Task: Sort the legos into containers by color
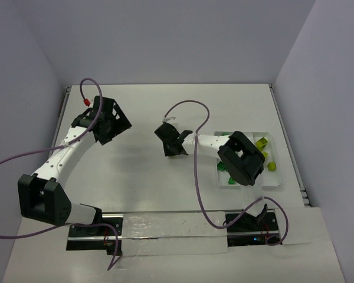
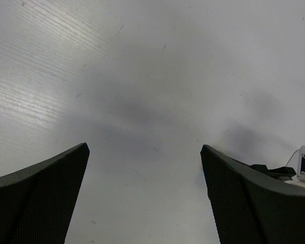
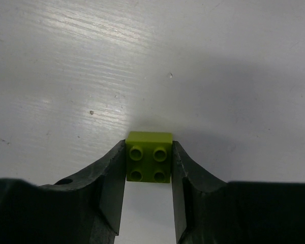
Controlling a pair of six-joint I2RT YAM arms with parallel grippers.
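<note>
My right gripper (image 3: 148,161) is shut on a yellow-green four-stud lego (image 3: 149,156), its jaws pressing both sides of it just above the white table. In the top view the right gripper (image 1: 174,144) is at the table's middle, left of the white tray (image 1: 277,183); the held lego is hidden there. The tray holds dark green legos (image 1: 222,168) and yellow-green legos (image 1: 262,142), partly hidden by my right arm. My left gripper (image 1: 109,121) is at the far left, open and empty, its fingers (image 2: 46,198) wide apart over bare table.
Purple cables loop over the table around both arms. The right arm's elbow (image 1: 242,158) hangs over the tray. Grey walls close in the table at the back and sides. The right gripper's edge shows at the right of the left wrist view (image 2: 295,173).
</note>
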